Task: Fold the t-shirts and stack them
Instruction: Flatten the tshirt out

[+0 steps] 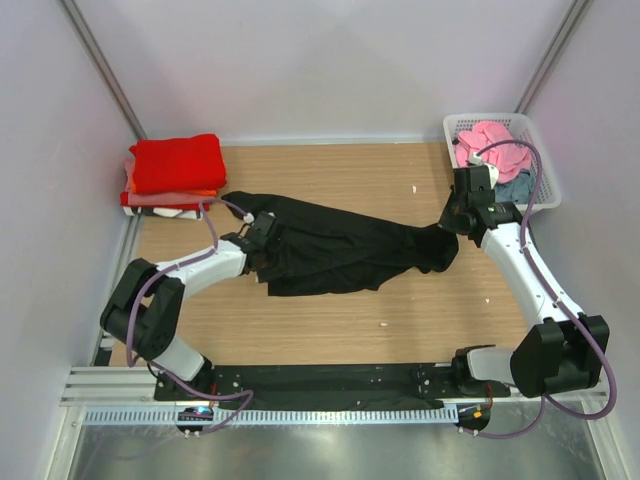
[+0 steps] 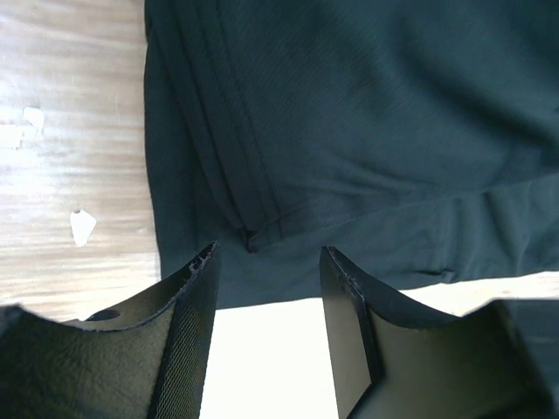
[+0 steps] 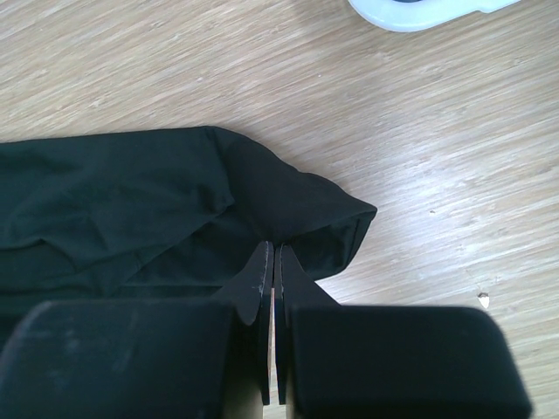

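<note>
1. Left jaws: they're standing part-way apart in the wrist view, with a clear gap between them. A stitched hem of the black short-sleeved cloth t-shirt (image 2: 367, 113) lies just past the tips. From the top camera they sit over the shirt's left edge, centre-left of the frame.
2. Right jaws: pressed tight together and pinching a folded corner of that same black t-shirt. The cloth bunches up right at the tips in the wrist view.
3. The black t-shirt itself is stretched out, all rumpled, across the middle of the light wooden counter (image 1: 330, 180). It runs from the left jaws over to the right jaws at centre-right of the top view. It's broad and creased on the left side and narrows to a gathered lump at the right end.
4. Upper left of the top view, tucked in the back corner, there's a stack of folded t-shirts (image 1: 172, 190). A red t-shirt (image 1: 177, 163) is on top, with orange and white edges peeking out underneath. It sits near the black shirt's left end, not touching it as far as I can see.
5. Upper right corner: a white plastic lattice basket (image 1: 485, 118) with a crumpled pink t-shirt (image 1: 495, 145) and a grey-blue t-shirt (image 1: 515, 187) inside. The right arm's wrist is just beside its near-left corner.
6. A few small white flecks (image 2: 81, 225) are scattered on the bare wood.
</note>
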Robot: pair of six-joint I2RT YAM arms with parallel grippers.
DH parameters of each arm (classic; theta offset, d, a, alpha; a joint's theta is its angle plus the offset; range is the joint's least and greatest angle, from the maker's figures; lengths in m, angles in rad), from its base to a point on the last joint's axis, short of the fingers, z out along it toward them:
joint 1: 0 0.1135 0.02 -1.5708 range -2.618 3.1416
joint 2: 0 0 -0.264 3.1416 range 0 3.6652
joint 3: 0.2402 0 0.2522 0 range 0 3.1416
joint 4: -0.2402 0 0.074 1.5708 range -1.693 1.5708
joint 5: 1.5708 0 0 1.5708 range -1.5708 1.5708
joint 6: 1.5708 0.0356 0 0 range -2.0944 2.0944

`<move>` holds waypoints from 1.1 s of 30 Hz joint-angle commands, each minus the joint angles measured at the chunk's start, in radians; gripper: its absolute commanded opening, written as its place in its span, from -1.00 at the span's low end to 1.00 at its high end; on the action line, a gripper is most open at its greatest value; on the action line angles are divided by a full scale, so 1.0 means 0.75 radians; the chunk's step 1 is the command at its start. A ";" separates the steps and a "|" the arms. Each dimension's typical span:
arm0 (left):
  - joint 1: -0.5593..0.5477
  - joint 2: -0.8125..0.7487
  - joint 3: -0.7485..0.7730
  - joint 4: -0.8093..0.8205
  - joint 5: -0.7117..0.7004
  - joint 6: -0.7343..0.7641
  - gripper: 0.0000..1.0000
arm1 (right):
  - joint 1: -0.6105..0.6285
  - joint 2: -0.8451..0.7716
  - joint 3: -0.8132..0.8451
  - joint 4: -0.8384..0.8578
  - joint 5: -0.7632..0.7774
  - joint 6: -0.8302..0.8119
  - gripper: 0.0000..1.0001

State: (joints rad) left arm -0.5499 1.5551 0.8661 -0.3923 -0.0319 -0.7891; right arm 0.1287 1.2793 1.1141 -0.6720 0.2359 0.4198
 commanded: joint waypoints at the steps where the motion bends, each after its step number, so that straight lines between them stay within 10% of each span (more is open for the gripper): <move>1: -0.011 0.021 0.072 0.040 -0.066 -0.007 0.00 | -0.004 -0.049 -0.007 0.049 -0.012 -0.018 -0.97; 16: -0.062 0.131 0.148 -0.035 -0.172 0.003 -0.10 | -0.004 -0.033 -0.009 0.061 -0.020 -0.020 -0.97; 26: -0.079 0.138 0.193 -0.078 -0.221 0.021 -0.91 | -0.006 -0.020 -0.009 0.070 -0.022 -0.020 -0.98; 33: -0.087 0.009 0.267 -0.217 -0.250 0.042 -1.00 | -0.004 -0.026 -0.001 0.062 -0.032 -0.016 -0.97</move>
State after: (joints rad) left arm -0.6079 1.6402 1.0191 -0.4999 -0.1810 -0.7753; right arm 0.1287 1.2781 1.1122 -0.6579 0.2207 0.4168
